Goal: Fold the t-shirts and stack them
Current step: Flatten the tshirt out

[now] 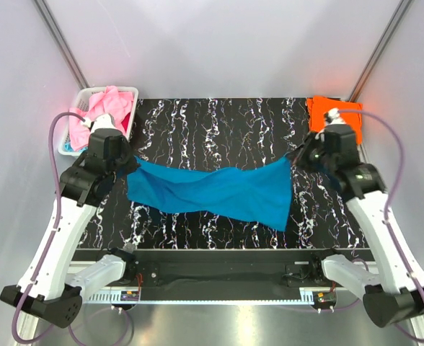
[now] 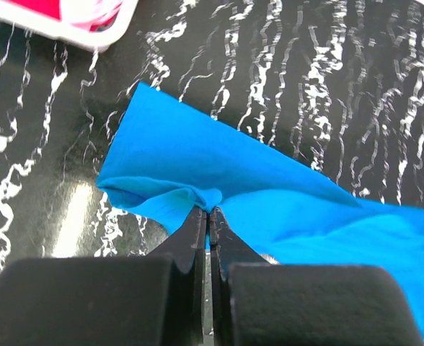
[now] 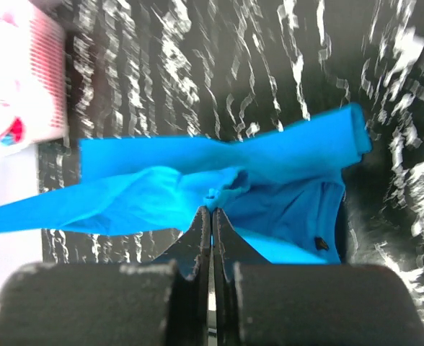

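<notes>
1. Black fingers of the left gripper [image 2: 209, 213] are pressed together on a bunched corner of the bright teal-blue soft cloth t-shirt [image 2: 219, 173], right at their tips.
2. Likewise the right gripper [image 3: 210, 210] pinches a gathered fold at the opposite end.
3. Between the two grippers the teal shirt stretches as a sagging band over the black marbled table [image 1: 219, 130]. I cannot tell whether its drooping edge touches.
4. It looks light, limp and not fragile. It should slump wherever unsupported, so corners or shoulder seams seem the best holds.
5. Just beyond the right gripper lies a folded orange t-shirt [image 1: 333, 112]. Beyond the left one, a pink t-shirt [image 1: 111, 101] fills a white plastic lattice basket [image 1: 125, 90].
</notes>
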### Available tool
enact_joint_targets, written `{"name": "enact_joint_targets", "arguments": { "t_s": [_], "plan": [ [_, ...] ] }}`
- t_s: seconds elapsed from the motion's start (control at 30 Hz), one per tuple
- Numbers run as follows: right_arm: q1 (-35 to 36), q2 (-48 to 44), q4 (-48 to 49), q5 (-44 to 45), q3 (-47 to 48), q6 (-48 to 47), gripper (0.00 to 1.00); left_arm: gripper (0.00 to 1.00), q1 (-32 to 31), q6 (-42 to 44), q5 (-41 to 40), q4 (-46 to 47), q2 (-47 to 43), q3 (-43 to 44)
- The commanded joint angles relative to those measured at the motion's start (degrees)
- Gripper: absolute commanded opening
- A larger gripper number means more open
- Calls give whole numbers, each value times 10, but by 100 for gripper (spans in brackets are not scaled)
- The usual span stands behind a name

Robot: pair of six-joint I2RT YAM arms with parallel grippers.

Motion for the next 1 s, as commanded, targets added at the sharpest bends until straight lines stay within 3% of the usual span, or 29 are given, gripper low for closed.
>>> {"name": "enact_joint_targets", "arguments": {
  "t_s": [0.0, 0.37, 0.73, 0.97],
  "plan": [
    [-2, -31, -92, 23, 96, -62, 0, 0, 1, 72, 37, 43, -26, 53],
    [-2, -24, -168, -29, 362, -143, 0, 0, 1, 125, 112, 73, -41, 210],
    [-2, -54, -199, -95, 574, -202, 0, 0, 1, 166, 162, 92, -168, 208],
    [-3, -69, -173, -103, 610, -207, 0, 0, 1, 163, 147, 92, -205, 187]
  ]
}}
